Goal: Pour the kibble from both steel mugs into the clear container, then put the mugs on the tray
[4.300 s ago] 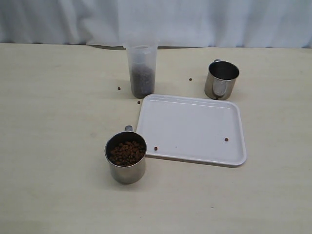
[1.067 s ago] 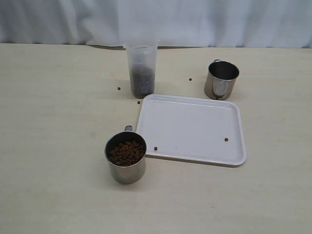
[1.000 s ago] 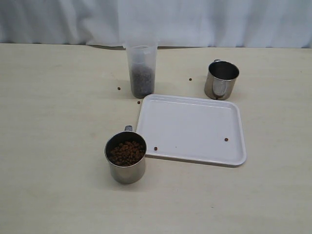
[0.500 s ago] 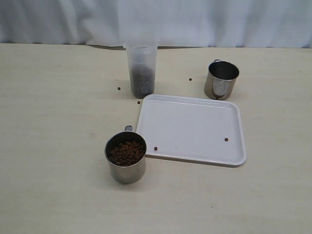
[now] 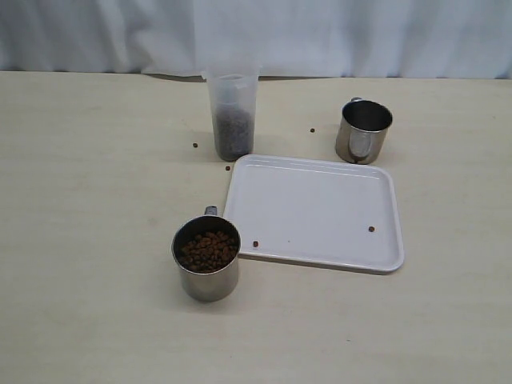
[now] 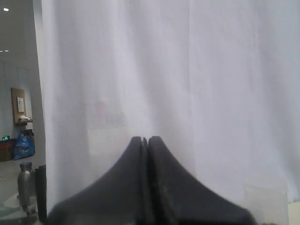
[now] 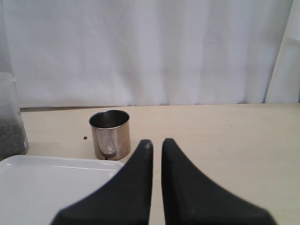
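Steel gleams on the left of the exterior view, where the near mug (image 5: 210, 282) stands on the bench (image 5: 88, 240), filled with kibble (image 5: 208, 250) and just off the tray's corner. Judging by that, the second pour is the step in hand. The clear container (image 5: 233, 116), further back and a little to the right, is already about half full, and the far mug (image 5: 364, 130) on the right looks empty. Neither mug is on the tray (image 5: 316, 210).

Neither arm shows in the exterior view. The left gripper (image 6: 145, 140) has its jaws pressed together, holds nothing, and faces only the white curtain (image 6: 187, 70). The right gripper (image 7: 157, 143) is likewise closed and empty, with a thin slit between its tips, and is aimed past the tray toward the far mug.

The next move probably calls for the left gripper to part its jaws, come down on the near mug, and tip it squarely over the container's narrow mouth. Stray pellets (image 5: 194, 146) lying on the bench and tray suggest how easily a pour can miss.

The mugs are smooth, mirror-walled cylinders with small side handles, likely slippery. The container is tall and translucent, flaring slightly at the rim. The tray is flat white plastic, round-cornered and low-rimmed. The pellets are small, round, dark brown and dry.
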